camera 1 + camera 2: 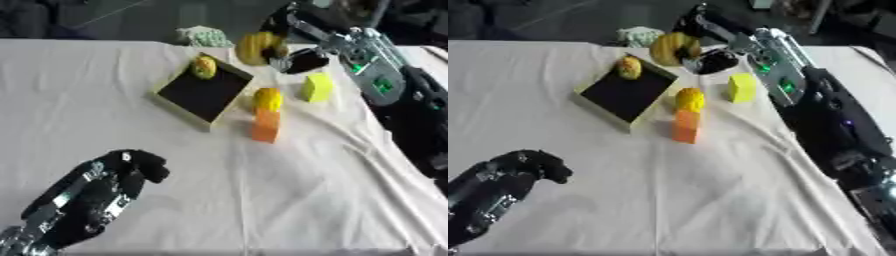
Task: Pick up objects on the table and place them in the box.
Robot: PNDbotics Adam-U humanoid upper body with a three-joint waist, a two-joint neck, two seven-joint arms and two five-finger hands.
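Nearest you, your left hand (105, 192) rests idle at the lower left corner of the white tablecloth (262, 200), its fingers curled in and holding nothing. It lies well apart from everything you need to move.

Further out, near the middle of the cloth, an orange block (265, 126) stands upright with a rounded yellow fruit-shaped piece (269, 99) touching its far end. Both sit just beside the box's right-hand edge. A yellow-green block (318, 87) stands a little to their right, apart from them.

The box (181, 106) is a shallow tray with a dark floor and pale yellow walls, set askew so one corner points toward you. A small yellow-orange round object (204, 67) already lies in its far corner.

At the far edge, your right hand (293, 60) reaches in from the upper right, and its fingers look closed around a large yellow object (254, 48), possibly a banana-like toy, held just beyond the box's far-right corner. A pale green bundle (203, 36) sits beyond, near the table's edge.

The relation that matters: the box lies toward you and to the left of the held object, so your right hand, by far the nearer one, likely needs only a short carry leftward over the rim before letting go. The object's long axis runs roughly level in the grip.
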